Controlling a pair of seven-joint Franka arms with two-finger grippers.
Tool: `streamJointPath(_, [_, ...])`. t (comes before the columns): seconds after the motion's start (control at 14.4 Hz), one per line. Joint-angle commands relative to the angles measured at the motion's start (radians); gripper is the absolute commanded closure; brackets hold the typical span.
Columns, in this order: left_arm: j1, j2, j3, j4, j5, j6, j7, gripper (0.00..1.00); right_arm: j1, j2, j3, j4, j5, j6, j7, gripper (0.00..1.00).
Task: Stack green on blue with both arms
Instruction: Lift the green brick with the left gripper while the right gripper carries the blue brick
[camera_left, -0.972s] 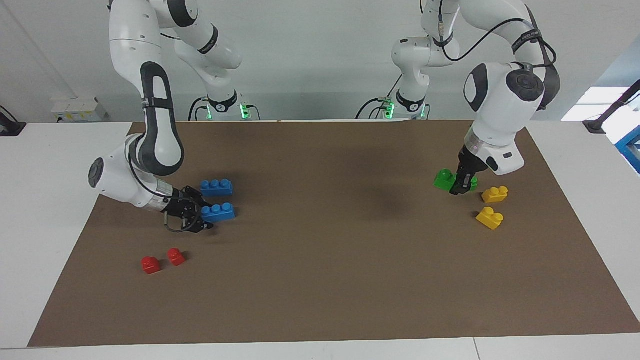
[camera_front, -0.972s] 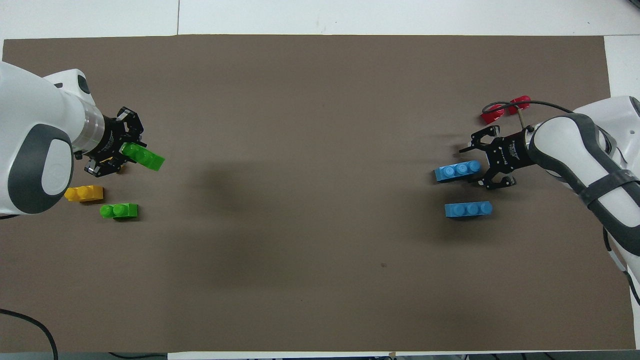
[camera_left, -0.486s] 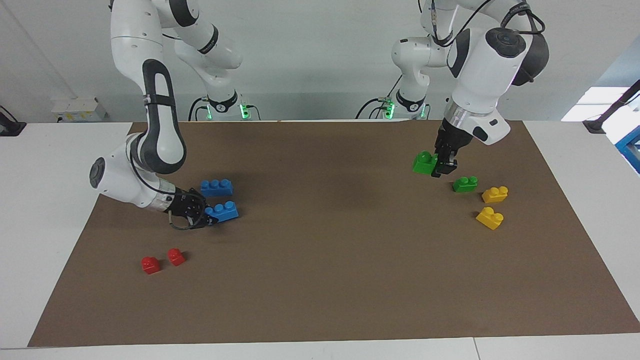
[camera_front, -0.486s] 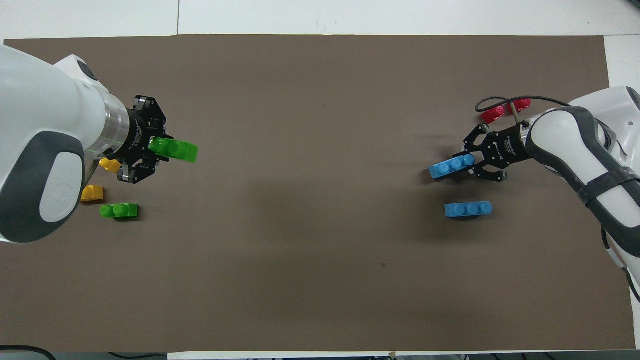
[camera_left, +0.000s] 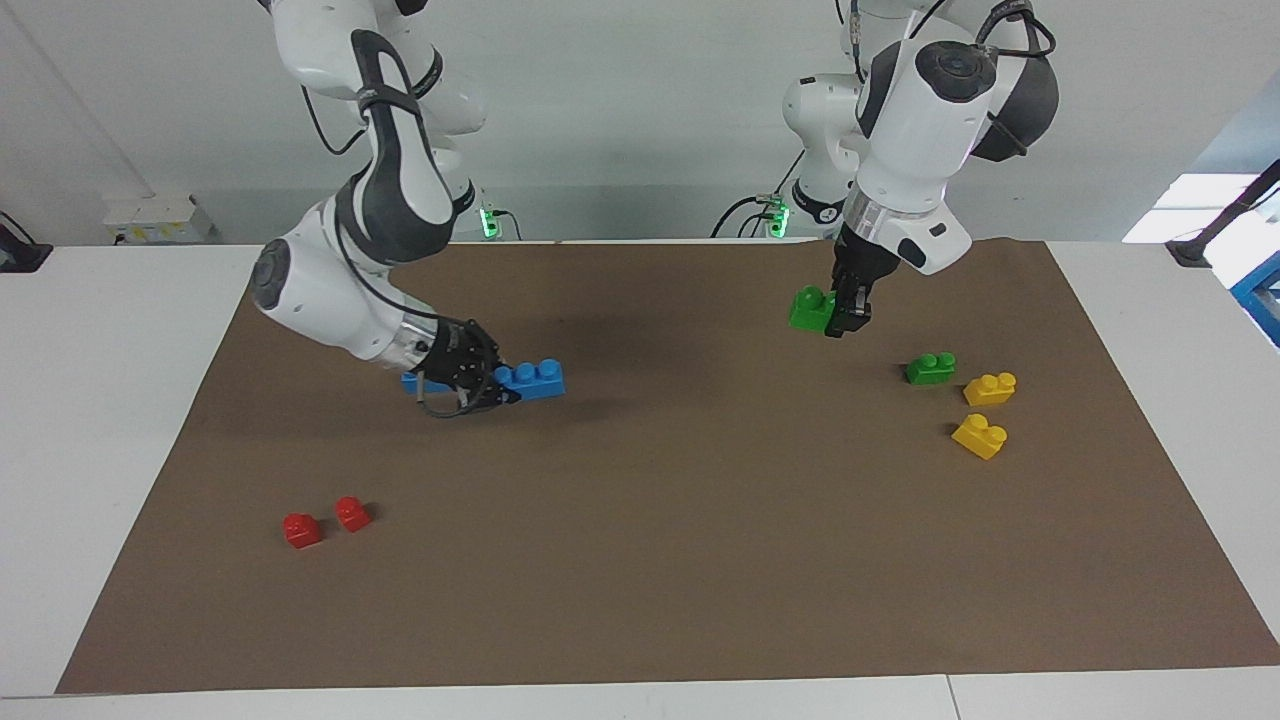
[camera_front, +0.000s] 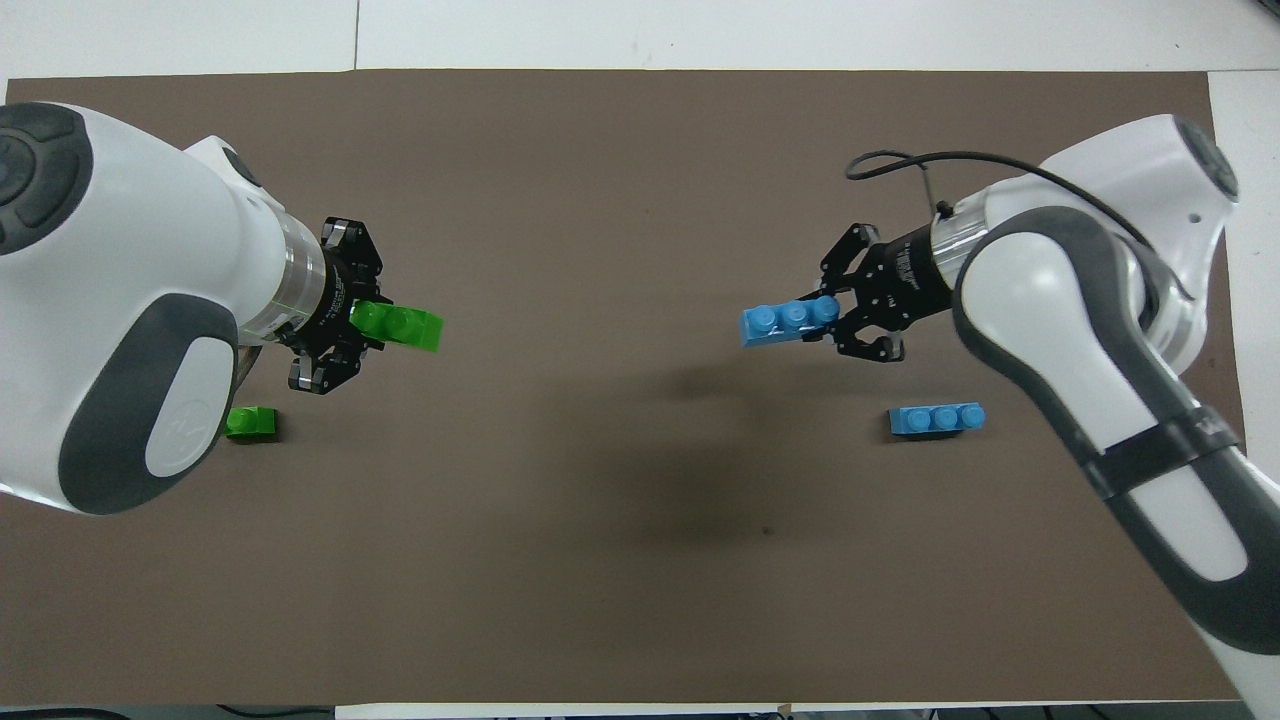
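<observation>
My left gripper (camera_left: 838, 318) is shut on one end of a green brick (camera_left: 810, 308), lifted above the brown mat toward the left arm's end. From overhead the same green brick (camera_front: 402, 327) sticks out of the left gripper (camera_front: 362, 325) toward the mat's middle. My right gripper (camera_left: 497, 385) is shut on one end of a blue brick (camera_left: 537, 377), held well above the mat. Seen from above, that blue brick (camera_front: 788, 320) points from the right gripper (camera_front: 838, 316) toward the middle. A second green brick (camera_left: 930, 368) and a second blue brick (camera_front: 937, 419) lie on the mat.
Two yellow bricks (camera_left: 990, 388) (camera_left: 980, 436) lie beside the loose green one at the left arm's end. Two small red bricks (camera_left: 301, 529) (camera_left: 351, 513) lie at the right arm's end, farther from the robots. The brown mat (camera_left: 680, 560) covers the white table.
The right gripper closed on the blue brick, lifted it and carried it toward the mat's middle. The left gripper raised the green brick and also moved it toward the middle.
</observation>
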Motion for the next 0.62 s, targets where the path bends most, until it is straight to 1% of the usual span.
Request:
streamJointPath(0.0, [-0.027,-0.024,0.007,-0.011,-0.010,-0.023,-0.034,1.00,0.090,-0.005,-0.002,-0.031,0.035,0.107,0.120,1.00])
streamJointPath(0.14, [-0.047,-0.026,0.007,-0.017,-0.008,-0.023,-0.057,1.00,0.160,-0.022,-0.002,-0.113,0.036,0.290,0.166,1.00])
streamJointPath(0.21, [-0.047,-0.029,0.007,-0.025,-0.008,-0.019,-0.061,1.00,0.180,-0.019,-0.002,-0.142,0.050,0.357,0.184,1.00])
streamJointPath(0.56, [-0.105,-0.038,0.007,-0.066,-0.008,0.035,-0.130,1.00,0.257,0.063,-0.002,-0.169,0.082,0.522,0.209,1.00])
